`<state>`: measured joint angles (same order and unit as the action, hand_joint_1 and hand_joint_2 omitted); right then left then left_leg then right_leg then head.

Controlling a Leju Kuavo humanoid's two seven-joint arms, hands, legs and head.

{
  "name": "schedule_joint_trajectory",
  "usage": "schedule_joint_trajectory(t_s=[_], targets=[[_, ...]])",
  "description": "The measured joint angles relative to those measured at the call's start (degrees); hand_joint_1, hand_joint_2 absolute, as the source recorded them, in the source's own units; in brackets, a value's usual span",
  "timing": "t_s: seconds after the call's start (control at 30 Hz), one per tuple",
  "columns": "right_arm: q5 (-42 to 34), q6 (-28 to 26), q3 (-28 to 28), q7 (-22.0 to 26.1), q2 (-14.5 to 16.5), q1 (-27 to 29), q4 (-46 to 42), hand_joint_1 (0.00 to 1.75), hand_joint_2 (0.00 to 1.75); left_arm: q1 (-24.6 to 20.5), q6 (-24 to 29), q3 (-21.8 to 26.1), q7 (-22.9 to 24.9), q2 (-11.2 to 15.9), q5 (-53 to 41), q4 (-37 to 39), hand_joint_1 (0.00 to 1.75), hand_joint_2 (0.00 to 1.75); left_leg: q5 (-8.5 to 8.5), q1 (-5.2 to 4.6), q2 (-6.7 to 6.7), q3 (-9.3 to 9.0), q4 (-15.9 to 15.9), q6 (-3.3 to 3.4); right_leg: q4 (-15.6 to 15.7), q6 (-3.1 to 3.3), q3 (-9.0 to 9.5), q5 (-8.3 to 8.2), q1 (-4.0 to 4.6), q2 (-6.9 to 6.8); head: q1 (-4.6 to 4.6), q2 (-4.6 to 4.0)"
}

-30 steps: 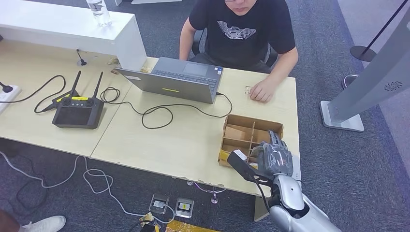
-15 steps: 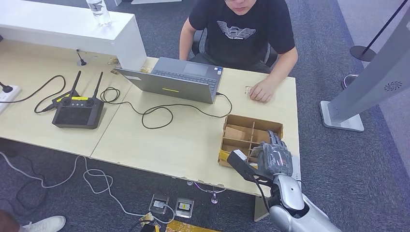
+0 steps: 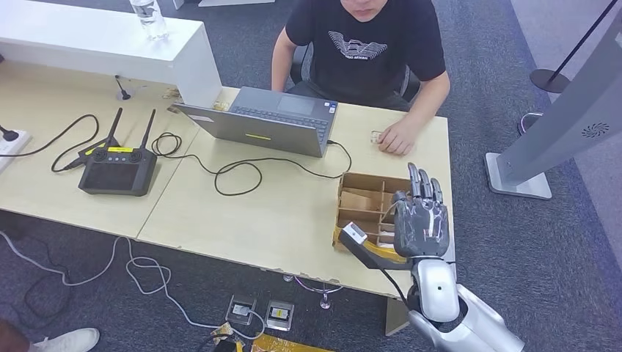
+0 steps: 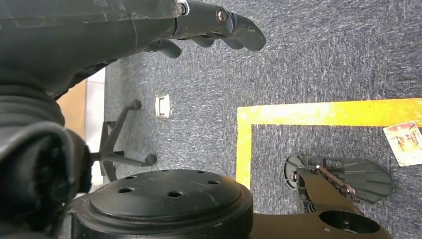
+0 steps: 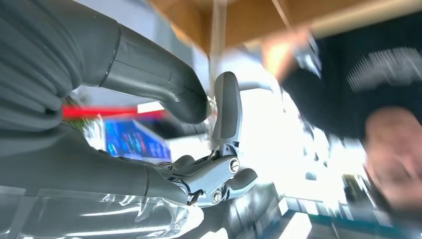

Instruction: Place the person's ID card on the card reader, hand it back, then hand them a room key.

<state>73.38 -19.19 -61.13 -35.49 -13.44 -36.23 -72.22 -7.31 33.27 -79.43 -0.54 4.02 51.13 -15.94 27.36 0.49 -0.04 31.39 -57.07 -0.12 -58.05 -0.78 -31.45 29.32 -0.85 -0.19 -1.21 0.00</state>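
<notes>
Head view: pale wooden tabletop carrying an open grey laptop, a black handheld controller with two antennas, looped black cables and a brown cardboard divided box at the near right edge. Right hand raised upright over the box, fingers extended upward. Seated person in a black T-shirt across the tabletop, one hand resting on it near a small pale item, too small to identify.

Left wrist view: left hand hanging above grey carpet with yellow tape lines, fingers loosely curled, holding nothing.

Right wrist view: right hand's thumb and one finger pinching a thin room key card, seen edge-on; blurred background.
</notes>
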Motion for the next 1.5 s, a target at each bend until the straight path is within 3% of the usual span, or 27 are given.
schedule_joint_trajectory(t_s=[0.33, 0.8, 1.27, 1.4, 1.5], targets=[[7.3, -2.3, 2.2, 0.2, 0.1, -2.7, -6.0, 1.75, 1.75, -0.2, 0.1, 0.0, 1.0, 0.0, -2.1, 0.0, 0.00, 0.00, -0.01, 0.00, -0.01, 0.00, 0.0, 0.01, 0.0, 0.00, 0.01, 0.00, 0.00, -0.01, 0.00, 0.00], [-7.4, -3.7, 3.4, 0.6, 0.9, -2.3, -5.6, 1.75, 1.75, 0.0, 0.6, 0.0, 0.5, -0.2, -2.2, 0.0, 0.00, 0.00, -0.01, 0.00, -0.02, 0.03, 0.0, 0.01, 0.0, 0.00, 0.00, 0.00, 0.00, -0.03, -0.01, 0.00], [-8.5, -1.8, 3.4, -0.3, 0.8, -2.1, -1.8, 1.75, 1.75, 0.5, 0.2, 0.0, 0.6, -0.6, -2.3, -0.3, 0.00, 0.00, -0.01, 0.00, -0.01, 0.02, 0.0, 0.01, 0.0, 0.00, -0.03, 0.00, 0.00, -0.02, 0.01, 0.00], [-7.4, -1.4, 3.6, -0.5, 0.3, -1.8, -1.3, 0.02, 1.75, 0.5, 0.2, 0.0, 0.6, -0.6, -2.3, -0.3, 0.00, 0.00, -0.01, 0.00, -0.01, 0.02, 0.0, 0.01, 0.0, 0.00, -0.02, 0.00, 0.00, -0.02, 0.01, 0.00], [-6.1, -1.5, 4.1, -0.6, -0.3, -1.2, -0.9, 0.00, 1.75, 0.5, 0.2, 0.0, 0.6, -0.6, -2.4, -0.3, 0.00, 0.00, -0.01, -0.01, -0.01, 0.02, 0.0, 0.01, 0.0, 0.00, -0.03, 0.00, -0.01, -0.02, 0.01, 0.00]])
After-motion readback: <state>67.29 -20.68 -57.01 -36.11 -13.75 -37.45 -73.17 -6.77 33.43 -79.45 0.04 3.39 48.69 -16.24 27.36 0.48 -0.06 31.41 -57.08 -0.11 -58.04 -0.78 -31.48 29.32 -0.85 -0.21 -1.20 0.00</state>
